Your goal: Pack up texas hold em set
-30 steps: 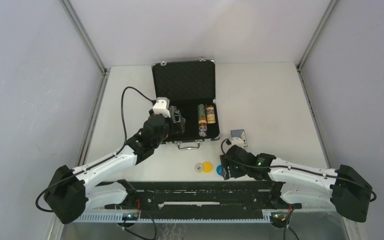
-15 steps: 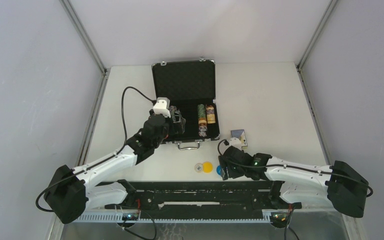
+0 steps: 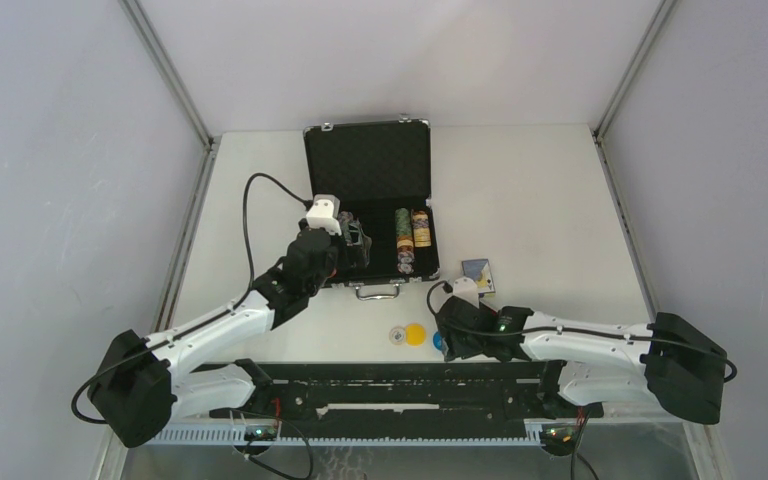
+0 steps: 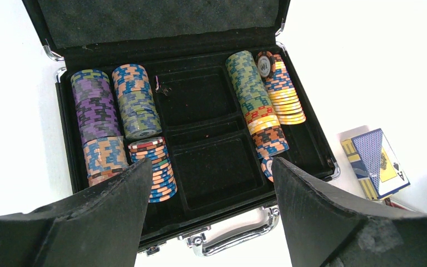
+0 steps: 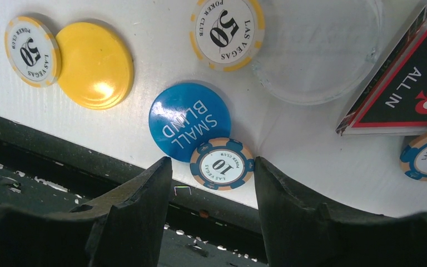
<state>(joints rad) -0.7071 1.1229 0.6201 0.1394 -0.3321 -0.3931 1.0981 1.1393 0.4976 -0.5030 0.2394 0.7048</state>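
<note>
Two grippers are mine to mind. My left gripper hangs over the open briefcase, jaws spread wide with nothing between them. In its tray, chip stacks fill the 9 o'clock side and more chips lie at 3 o'clock, with the two middle wells bare. The card deck lies outside the case, on the table at about 4 o'clock. My right gripper sits low at the table's near edge, jaws apart on either side of a flat "10" chip and not yet pinching it. That chip touches the blue SMALL BLIND button at its 11 o'clock. The yellow button lies farther toward 10, the ALL IN triangle token toward 2. My worry is that the chip is thin and flat, so my fingertips may ride over it or flick it toward 6 o'clock, off the edge into the dark gap. A skewed squeeze could also drag the blue button along.
</note>
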